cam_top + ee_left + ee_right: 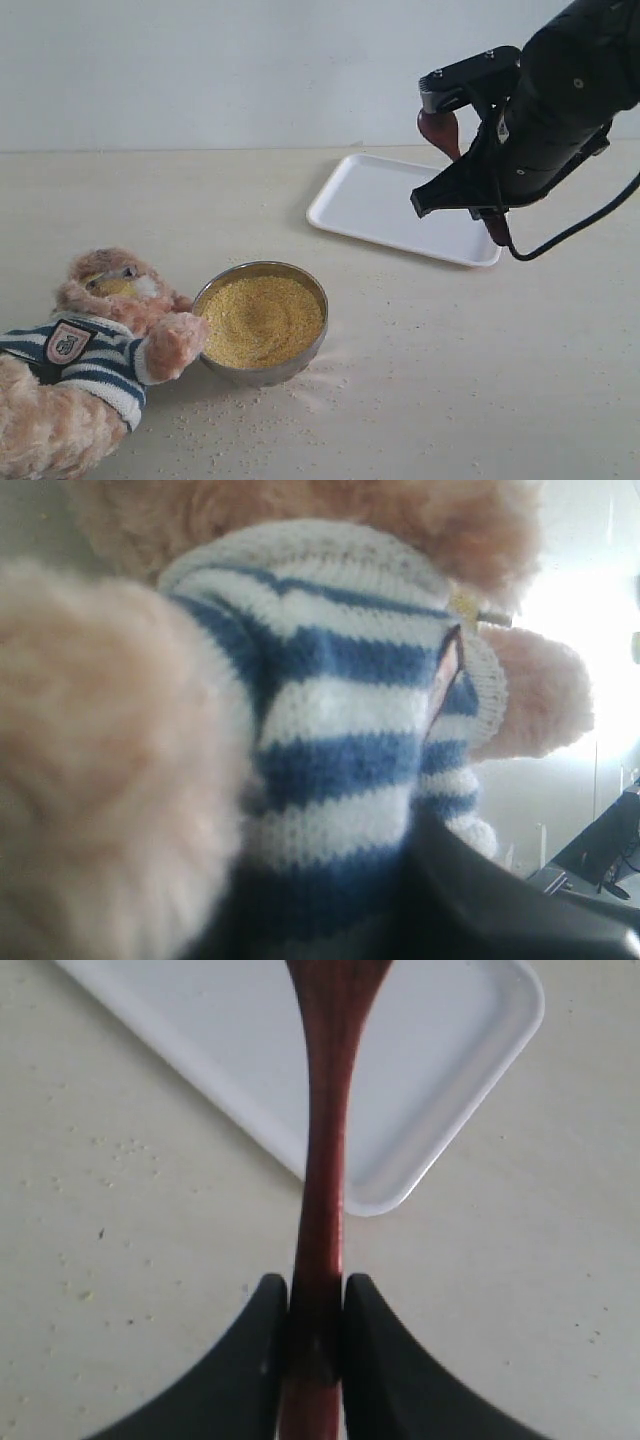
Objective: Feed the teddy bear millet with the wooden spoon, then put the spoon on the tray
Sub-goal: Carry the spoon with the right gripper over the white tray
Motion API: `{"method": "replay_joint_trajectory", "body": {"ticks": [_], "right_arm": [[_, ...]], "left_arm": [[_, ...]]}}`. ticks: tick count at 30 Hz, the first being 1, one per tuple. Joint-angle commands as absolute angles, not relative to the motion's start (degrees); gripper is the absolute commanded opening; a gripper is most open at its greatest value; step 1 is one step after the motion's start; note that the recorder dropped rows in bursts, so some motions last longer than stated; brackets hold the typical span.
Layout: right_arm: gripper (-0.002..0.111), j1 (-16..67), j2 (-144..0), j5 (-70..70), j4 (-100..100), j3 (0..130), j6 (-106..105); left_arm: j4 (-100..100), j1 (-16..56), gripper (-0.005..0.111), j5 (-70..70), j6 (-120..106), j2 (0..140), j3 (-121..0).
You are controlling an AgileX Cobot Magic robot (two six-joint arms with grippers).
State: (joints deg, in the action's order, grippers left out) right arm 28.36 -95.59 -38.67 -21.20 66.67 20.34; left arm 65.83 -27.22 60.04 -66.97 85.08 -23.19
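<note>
soft, even light with faint shadows; left wrist view blurs the teddy bear (330, 710), glare blown white behind.

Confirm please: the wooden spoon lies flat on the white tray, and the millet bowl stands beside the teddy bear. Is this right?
Not quite. The wooden spoon is not on the tray: the right gripper is shut on its handle and holds it above the tray's corner, as the right wrist view shows. The millet bowl does stand beside the teddy bear.

Bulky matte-black right arm (570, 90); thin black cable (585, 225) hanging below; jaws black, curved.
</note>
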Motion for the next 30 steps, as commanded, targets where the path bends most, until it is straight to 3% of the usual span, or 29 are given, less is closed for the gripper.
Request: {"method": "replay_joint_trajectory", "body": {"ticks": [1, 17, 24, 30], "right_arm": [[0.001, 24.4, -98.8, -32.1, -17.1, 67.2, 20.6], [0.001, 22.1, -120.3, -43.1, -13.0, 93.4, 14.9], [0.001, 17.5, -124.7, -43.0, 1.9, 98.1, 8.4], [0.001, 16.5, -127.1, -43.6, 3.3, 98.6, 4.8]], "left_arm": [[66.6, -27.4, 0.005, 61.2, -67.2, 84.7, -23.4], [66.6, -27.4, 0.005, 61.2, -67.2, 84.7, -23.4], [66.6, -27.4, 0.005, 61.2, -67.2, 84.7, -23.4], [66.6, -27.4, 0.005, 61.2, -67.2, 84.7, -23.4]]}}
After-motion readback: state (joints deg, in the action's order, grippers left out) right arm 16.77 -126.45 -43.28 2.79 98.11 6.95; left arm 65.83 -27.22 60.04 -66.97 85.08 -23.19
